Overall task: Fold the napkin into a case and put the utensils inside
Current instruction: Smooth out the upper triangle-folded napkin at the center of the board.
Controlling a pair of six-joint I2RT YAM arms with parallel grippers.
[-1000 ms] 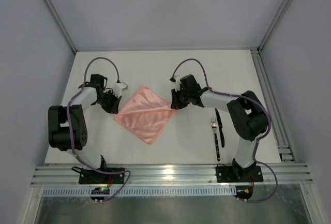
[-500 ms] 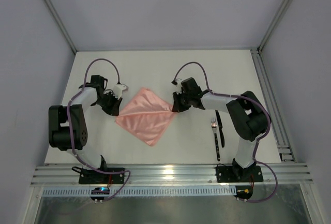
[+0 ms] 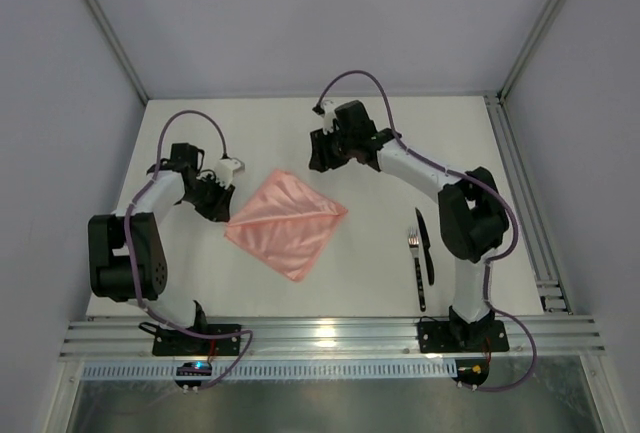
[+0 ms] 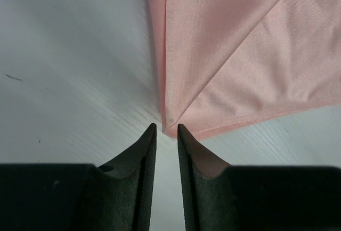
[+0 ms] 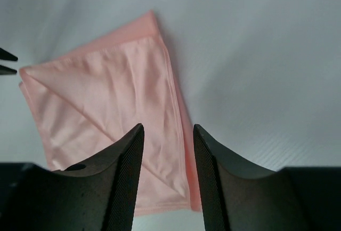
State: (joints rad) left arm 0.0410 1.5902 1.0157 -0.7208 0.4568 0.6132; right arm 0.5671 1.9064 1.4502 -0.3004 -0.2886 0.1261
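White tabletop under both arms: the left gripper rests low, fingers slightly apart, with the folded napkin just past their tips — its left corner not between them. Farther right, the right gripper hangs higher beyond the cloth's far edge, fingers apart, empty.

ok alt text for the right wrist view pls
A folded pink napkin lies flat on a white table, seen between the black right fingers, which are apart and hold nothing. The tips of the left fingers show at one napkin corner.
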